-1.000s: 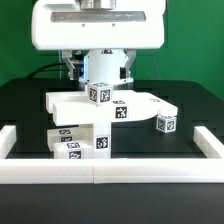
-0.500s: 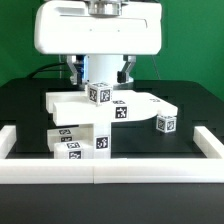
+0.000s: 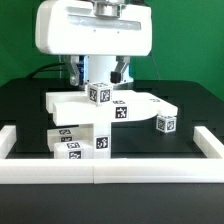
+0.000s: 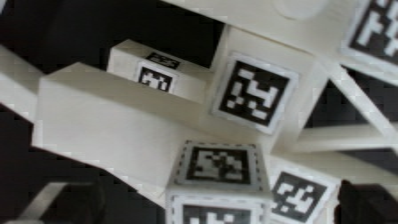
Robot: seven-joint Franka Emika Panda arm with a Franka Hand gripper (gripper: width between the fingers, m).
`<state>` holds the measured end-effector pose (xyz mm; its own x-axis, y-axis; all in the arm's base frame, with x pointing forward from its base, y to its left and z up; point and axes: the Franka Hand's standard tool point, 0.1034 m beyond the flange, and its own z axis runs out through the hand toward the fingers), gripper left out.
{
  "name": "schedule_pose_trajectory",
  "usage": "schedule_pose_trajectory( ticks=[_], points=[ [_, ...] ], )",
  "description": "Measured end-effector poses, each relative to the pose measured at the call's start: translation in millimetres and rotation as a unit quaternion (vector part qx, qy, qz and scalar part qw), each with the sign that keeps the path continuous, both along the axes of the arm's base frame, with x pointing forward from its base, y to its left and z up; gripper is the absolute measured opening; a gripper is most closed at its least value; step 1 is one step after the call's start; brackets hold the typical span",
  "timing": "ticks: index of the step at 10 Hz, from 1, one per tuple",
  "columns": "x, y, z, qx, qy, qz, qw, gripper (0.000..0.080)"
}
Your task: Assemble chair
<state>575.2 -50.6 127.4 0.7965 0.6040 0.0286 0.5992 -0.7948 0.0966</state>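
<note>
jaws of the gripper [image 3: 98, 68] stand spread wide with nothing between them, hanging just above the chair [image 3: 100, 118]. the chair's tagged white parts sit stacked together near the middle of the black table [image 3: 195, 100], close behind the front border rail [image 3: 100, 172]. a small tagged cube [image 3: 165, 124] sits just beside its slab, toward the exterior view's right.

No readable text, only black-and-white coded tags [image 4: 251, 93] on chair parts [image 3: 100, 105]
</note>
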Motion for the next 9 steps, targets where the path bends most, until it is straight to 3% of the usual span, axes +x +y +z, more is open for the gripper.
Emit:
schedule_pose_trajectory(
  ticks=[6, 8, 9],
  points=[
    [6.7, 3.1, -6.1, -0.002, 0.0, -0.03, 1.0, 0.0648],
    [6.5, 2.4, -6.2, -0.002, 0.0, -0.031, 1.0, 0.0382],
    [6.3, 2.2, -6.4, -0.002, 0.0, -0.033, 0.999, 0.0382]
  ],
)
